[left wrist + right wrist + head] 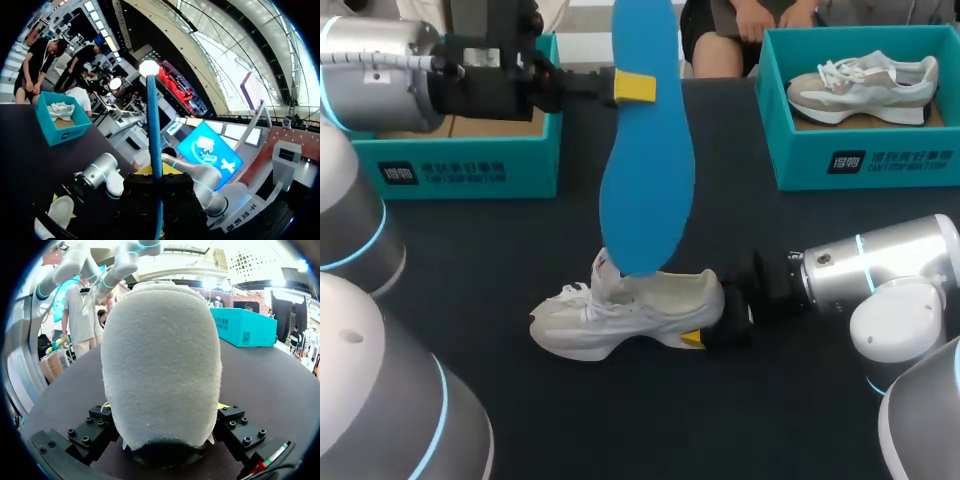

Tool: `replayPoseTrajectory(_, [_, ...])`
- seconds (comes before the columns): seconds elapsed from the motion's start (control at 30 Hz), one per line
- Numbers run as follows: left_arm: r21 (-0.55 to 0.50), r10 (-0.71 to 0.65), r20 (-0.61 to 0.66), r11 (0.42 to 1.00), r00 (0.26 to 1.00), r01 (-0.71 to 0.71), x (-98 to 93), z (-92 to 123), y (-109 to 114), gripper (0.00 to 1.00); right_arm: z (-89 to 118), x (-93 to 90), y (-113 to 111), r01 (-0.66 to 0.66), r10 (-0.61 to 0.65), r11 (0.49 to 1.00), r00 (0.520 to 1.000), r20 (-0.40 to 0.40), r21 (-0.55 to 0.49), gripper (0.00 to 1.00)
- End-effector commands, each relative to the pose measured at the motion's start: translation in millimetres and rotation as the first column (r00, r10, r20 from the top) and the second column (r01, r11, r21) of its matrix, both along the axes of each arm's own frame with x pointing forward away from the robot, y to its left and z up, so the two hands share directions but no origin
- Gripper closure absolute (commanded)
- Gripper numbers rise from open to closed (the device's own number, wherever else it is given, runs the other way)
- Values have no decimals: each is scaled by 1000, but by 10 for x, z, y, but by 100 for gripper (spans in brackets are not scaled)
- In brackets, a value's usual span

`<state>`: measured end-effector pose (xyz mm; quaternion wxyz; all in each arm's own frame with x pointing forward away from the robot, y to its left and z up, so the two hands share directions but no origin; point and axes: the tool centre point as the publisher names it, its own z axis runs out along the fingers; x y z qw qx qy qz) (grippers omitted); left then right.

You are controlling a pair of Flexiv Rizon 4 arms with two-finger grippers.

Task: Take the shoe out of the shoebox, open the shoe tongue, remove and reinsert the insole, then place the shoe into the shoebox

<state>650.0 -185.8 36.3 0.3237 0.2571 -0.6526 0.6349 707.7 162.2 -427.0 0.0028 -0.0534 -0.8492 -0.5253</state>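
A white and cream mesh sneaker (660, 302) stands upright on its sole near the middle of the black table (620, 425), toe toward the robot's left and heel toward its right; the right gripper (705, 330) comes in low from the right and is clamped on the heel; in the right wrist view the rounded heel of the sneaker (162, 365) fills the space between the fingers, and the right gripper (165, 406) presses a yellow tip against each side of it; above the sneaker the left gripper (632, 87) reaches in from the left and pinches a long blue foam insole (648, 170) near its narrow upper end, so that the insole hangs nearly vertical with its broad end down; that lower end overlaps the sneaker's opening by the tongue in the head view, though whether it touches cannot be told; in the left wrist view the insole (152, 125) shows edge-on as a thin blue strip rising out of the left gripper (156, 172), closed on it; a teal cardboard left shoebox (470, 165) sits open at the far left of the table, well apart from the sneaker; a matching right shoebox (860, 160) at the far right holds a second sneaker (860, 85), lying on its sole.
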Motion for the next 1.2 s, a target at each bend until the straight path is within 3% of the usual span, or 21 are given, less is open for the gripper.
replayPoseTrajectory(0.03, [-33,4,-14,999,1000,-5,-120,-2,-26,100,-51,9,16,1,-1,1000,1000,0,-4,100])
replayPoseTrajectory(0.3, [-97,-47,-68,994,997,40,-318,147,-64,100,-51,9,16,1,-1,1000,1000,0,-4,100])
replayPoseTrajectory(0.7, [-92,-56,-132,995,990,44,-565,179,-138,100,-51,9,16,1,-1,1000,1000,0,-4,100])
replayPoseTrajectory(1.2, [-76,-59,-142,996,988,49,-592,145,-159,100,-51,9,16,1,-1,1000,1000,0,-4,100])
